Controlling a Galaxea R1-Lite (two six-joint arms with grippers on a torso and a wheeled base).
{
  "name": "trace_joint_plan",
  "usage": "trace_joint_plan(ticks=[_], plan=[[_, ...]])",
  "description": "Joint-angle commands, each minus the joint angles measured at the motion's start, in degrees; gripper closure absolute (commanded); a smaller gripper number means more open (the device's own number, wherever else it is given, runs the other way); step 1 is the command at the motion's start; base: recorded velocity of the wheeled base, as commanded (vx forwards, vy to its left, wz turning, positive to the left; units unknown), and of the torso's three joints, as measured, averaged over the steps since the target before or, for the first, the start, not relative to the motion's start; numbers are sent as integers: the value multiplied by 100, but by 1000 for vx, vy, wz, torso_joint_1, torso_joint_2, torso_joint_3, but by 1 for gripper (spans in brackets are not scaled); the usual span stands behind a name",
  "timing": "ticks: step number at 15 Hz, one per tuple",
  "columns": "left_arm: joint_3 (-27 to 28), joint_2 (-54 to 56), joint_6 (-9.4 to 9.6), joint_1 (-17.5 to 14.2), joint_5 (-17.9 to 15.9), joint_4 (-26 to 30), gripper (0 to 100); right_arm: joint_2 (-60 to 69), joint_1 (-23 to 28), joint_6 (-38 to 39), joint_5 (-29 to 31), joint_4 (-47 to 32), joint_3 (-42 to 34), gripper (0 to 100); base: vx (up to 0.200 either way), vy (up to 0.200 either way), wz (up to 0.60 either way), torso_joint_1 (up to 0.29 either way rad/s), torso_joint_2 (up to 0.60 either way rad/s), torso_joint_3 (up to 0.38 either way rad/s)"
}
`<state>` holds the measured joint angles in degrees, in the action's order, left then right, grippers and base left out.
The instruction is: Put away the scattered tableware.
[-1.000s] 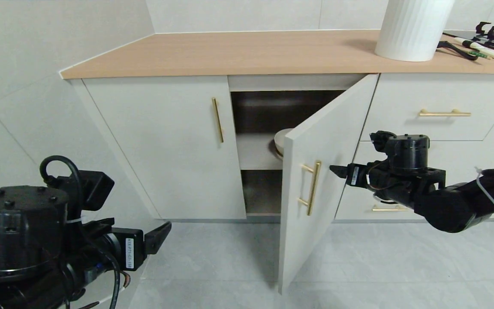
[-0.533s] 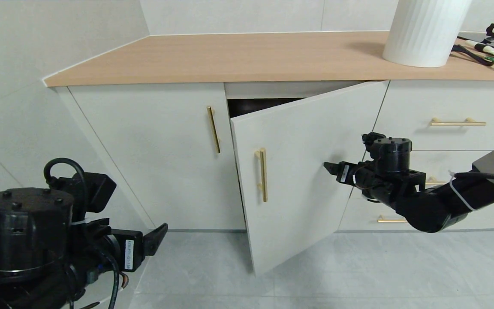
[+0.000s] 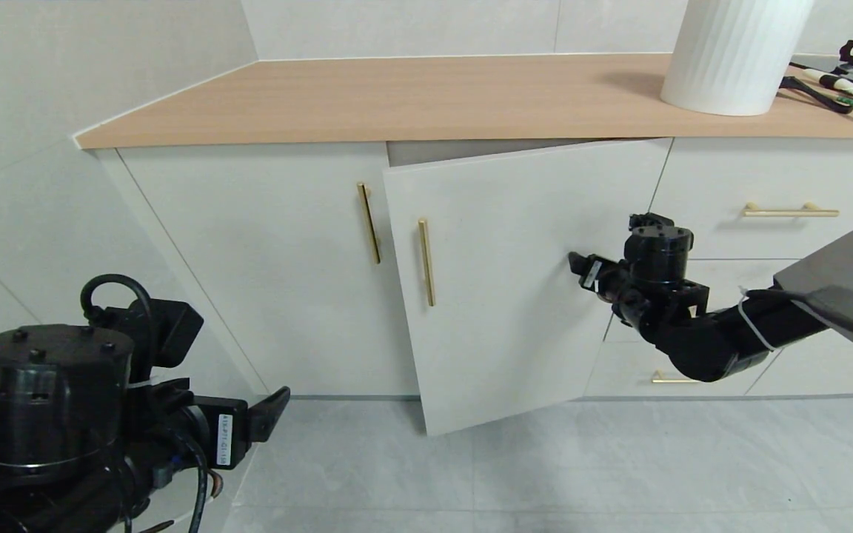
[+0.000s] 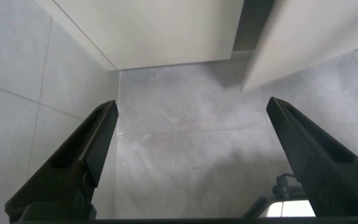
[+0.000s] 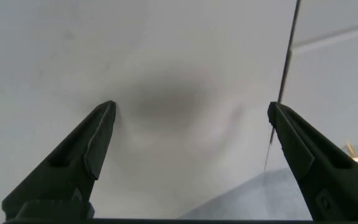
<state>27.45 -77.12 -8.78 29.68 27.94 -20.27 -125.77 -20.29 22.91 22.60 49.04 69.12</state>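
Countertop [image 3: 397, 96] above cabinet door [image 3: 515, 296], ajar at its handle edge in head view. Right gripper [image 3: 578, 265] at the door's face (fingers spread wide, right wrist view), well apart from gold handle [image 3: 426, 263]. Left gripper [image 4: 191, 109], jaws apart, low over floor tiles [image 4: 185, 162].

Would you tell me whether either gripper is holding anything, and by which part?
Nothing is held: the left gripper and the right gripper are both open, the right one facing the cabinet door.

Kitchen: wood countertop [image 3: 426, 92] over white cabinets [image 3: 263, 259], brass handles [image 3: 369, 222], tiled wall [image 3: 64, 66] and floor [image 3: 545, 466].
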Motion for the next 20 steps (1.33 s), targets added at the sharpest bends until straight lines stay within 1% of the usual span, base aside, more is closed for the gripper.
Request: trace_joint_plan(ticks=[1,3,4,6,12,14,16,18,20], plan=[[-3,-5,-1,2,1,-3,0,-246,69,3,51,9,172,0,0,0,0,0,0,0],[-3,-40,8,2,1,15,0,-387,200,12,315,9,436,0,0,0,0,0,0,0],[-3,-58,8,2,1,15,0,-527,288,12,588,9,682,0,0,0,0,0,0,0],[-3,-58,8,2,1,15,0,-642,332,12,763,9,866,0,0,0,0,0,0,0],[-3,-58,8,2,1,15,0,-598,350,12,798,132,831,0,0,0,0,0,0,0],[-3,-49,8,2,1,15,0,-448,315,12,772,202,611,0,0,0,0,0,0,0],[-38,-5,-1,2,1,-12,0,123,156,12,429,246,-83,0,0,0,0,0,0,0],[-56,171,-10,-15,-8,-29,0,932,-2,-32,-1,510,-848,0,0,0,0,0,0,0],[-73,470,-1,-15,-26,-91,0,1960,-54,-190,-107,624,-1647,0,0,0,0,0,0,0]])
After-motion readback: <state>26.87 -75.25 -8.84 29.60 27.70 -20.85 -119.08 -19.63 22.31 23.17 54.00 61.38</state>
